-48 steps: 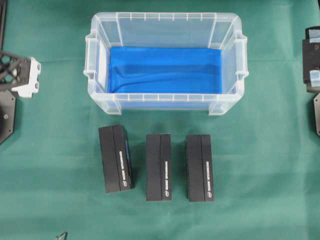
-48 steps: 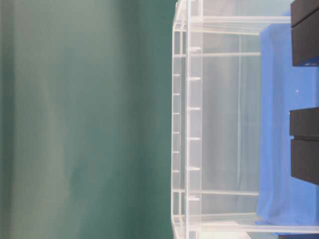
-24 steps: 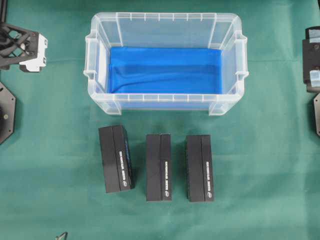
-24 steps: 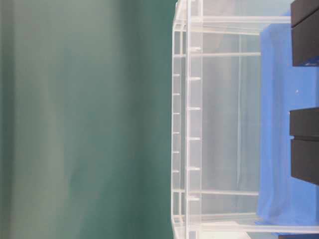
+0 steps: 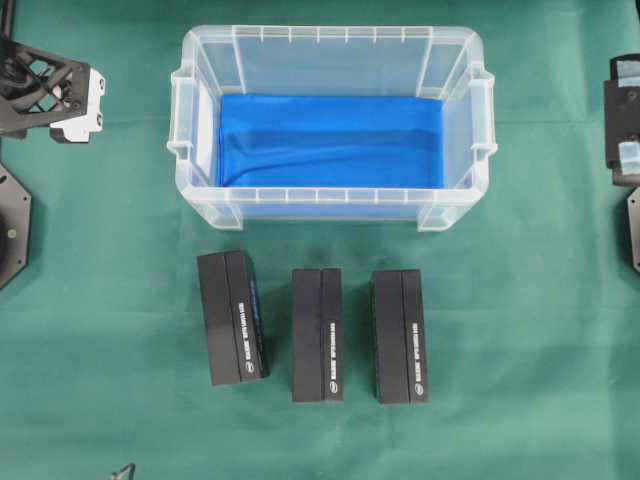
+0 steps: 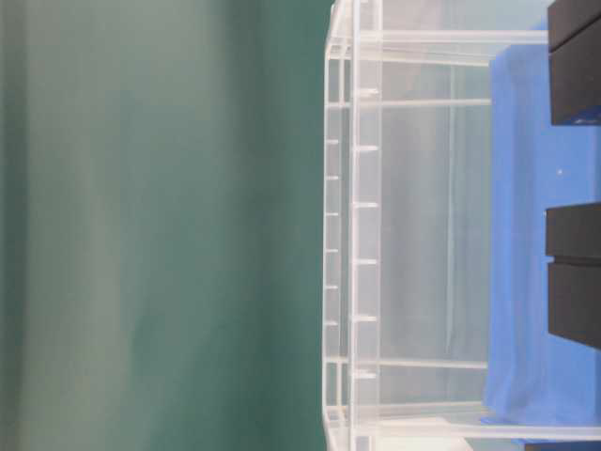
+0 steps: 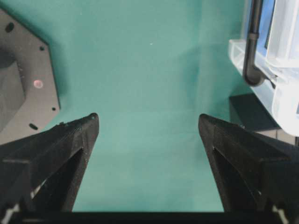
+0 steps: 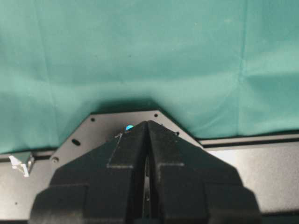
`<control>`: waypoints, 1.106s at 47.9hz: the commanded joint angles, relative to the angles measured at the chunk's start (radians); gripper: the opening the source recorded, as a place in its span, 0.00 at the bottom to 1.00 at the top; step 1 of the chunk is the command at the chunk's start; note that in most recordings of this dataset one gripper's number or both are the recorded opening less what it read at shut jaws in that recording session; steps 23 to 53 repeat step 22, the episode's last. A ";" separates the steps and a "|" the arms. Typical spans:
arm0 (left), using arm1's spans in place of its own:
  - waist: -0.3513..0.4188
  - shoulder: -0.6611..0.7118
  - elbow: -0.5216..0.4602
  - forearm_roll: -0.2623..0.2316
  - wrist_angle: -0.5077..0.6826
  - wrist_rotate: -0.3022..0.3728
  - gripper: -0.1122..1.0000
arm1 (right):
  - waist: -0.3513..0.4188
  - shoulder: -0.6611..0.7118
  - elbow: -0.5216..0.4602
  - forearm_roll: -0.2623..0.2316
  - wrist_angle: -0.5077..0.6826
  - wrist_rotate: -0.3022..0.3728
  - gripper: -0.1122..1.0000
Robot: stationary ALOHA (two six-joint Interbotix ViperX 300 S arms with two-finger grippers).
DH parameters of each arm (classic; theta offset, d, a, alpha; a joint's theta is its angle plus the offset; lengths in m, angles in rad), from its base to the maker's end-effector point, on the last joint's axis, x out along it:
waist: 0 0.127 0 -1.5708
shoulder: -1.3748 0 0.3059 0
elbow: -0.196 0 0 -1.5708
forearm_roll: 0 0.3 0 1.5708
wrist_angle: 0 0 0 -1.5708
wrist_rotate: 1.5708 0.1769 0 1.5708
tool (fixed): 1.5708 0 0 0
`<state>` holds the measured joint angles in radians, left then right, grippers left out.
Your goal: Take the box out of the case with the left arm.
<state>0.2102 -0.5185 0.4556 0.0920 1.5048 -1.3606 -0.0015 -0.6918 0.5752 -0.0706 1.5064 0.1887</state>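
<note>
The case is a clear plastic tub with a blue lining; no box shows inside it. Three black boxes lie side by side on the green cloth in front of it. My left gripper hangs at the far left, level with the case and apart from it. In the left wrist view it is open over bare cloth, with the case corner at the right. My right gripper is shut with nothing in it, above a black base plate.
Black arm base plates sit at the left edge and right edge. The right arm rests at the right edge. The table-level view shows the case wall and two boxes. Green cloth covers the table.
My left gripper has moved toward the far edge of the table and slightly right, still open. The boxes, the case and the right arm have not moved.
</note>
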 commanded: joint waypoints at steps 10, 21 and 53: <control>0.005 -0.003 -0.021 -0.003 -0.003 -0.009 0.85 | -0.002 0.002 -0.009 -0.003 -0.002 0.002 0.10; 0.005 -0.003 -0.021 -0.003 -0.003 -0.011 0.85 | -0.002 0.002 -0.009 -0.002 -0.002 0.002 0.10; 0.005 -0.003 -0.020 -0.003 -0.003 -0.011 0.85 | 0.000 0.003 -0.009 -0.003 -0.002 0.000 0.10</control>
